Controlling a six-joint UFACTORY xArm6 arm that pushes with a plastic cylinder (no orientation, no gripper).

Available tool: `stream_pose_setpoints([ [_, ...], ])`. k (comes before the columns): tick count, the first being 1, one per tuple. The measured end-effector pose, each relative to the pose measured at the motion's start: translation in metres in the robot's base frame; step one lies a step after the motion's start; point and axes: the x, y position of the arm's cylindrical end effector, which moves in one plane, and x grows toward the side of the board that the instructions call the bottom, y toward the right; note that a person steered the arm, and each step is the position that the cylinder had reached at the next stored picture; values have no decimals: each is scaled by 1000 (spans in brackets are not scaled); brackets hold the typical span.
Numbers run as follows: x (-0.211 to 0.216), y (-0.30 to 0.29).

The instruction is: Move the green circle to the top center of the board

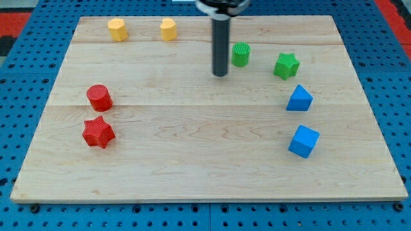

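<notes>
The rod's tip, with no claw and holding nothing, sits just left of the green circle, so it should circle below-right to push it up-left

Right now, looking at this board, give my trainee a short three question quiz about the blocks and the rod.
1. True or false: my tip touches the green circle.
2. Which block lies nearest the view's bottom right corner? A) blue cube B) red star C) green star
3. Fill in: the two blocks along the view's top edge, one left of the other, are coloured ____.

Key: 1 false, the tip stands just left of it with a gap. 2 A. 3 yellow.
</notes>
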Motion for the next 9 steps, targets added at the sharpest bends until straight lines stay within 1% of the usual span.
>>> stream_pose_setpoints([
  [1,-9,52],
  [2,-60,38],
  [3,-67,26],
  [4,-31,51],
  [5,-28,29],
  [6,-47,-10],
  [7,-78,-41],
  [9,-51,-69],
])
